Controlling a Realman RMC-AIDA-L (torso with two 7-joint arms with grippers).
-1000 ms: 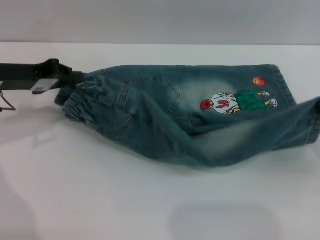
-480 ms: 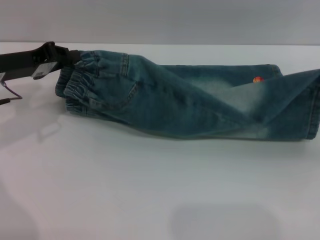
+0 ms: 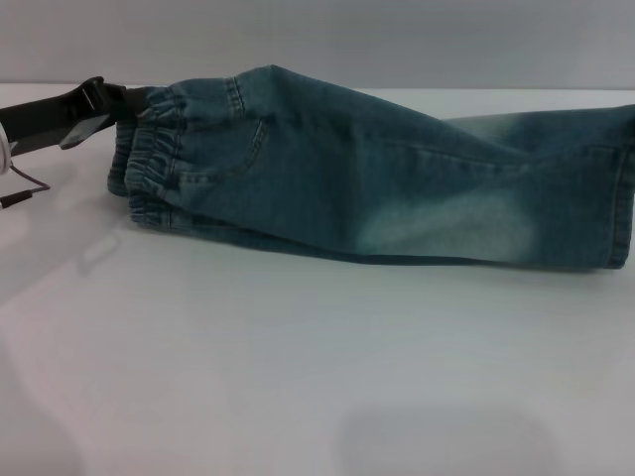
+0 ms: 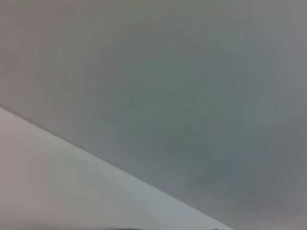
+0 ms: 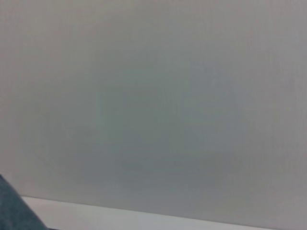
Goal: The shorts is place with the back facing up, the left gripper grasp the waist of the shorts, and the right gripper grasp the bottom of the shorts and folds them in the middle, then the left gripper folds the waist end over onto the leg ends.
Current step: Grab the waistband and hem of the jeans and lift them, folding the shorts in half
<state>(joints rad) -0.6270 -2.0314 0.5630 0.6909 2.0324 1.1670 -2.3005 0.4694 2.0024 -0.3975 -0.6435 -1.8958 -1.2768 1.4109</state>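
The shorts lie across the white table in the head view, doubled lengthwise, with a patch pocket facing up. The crinkled waist of the shorts is at the left. The bottom of the shorts reaches the right edge of the view. My left gripper comes in from the far left, shut on the top corner of the waistband and holding it raised. My right gripper is outside the head view. Its wrist view shows only a corner of denim. The cartoon is hidden under the fold.
Bare white table surface stretches in front of the shorts, towards me. A grey wall runs behind the table. A thin cable hangs below the left arm at the left edge.
The near half of the shorts has swung up and over the far half, covering the cartoon and orange ball. The left gripper has moved slightly away from me with the waistband.
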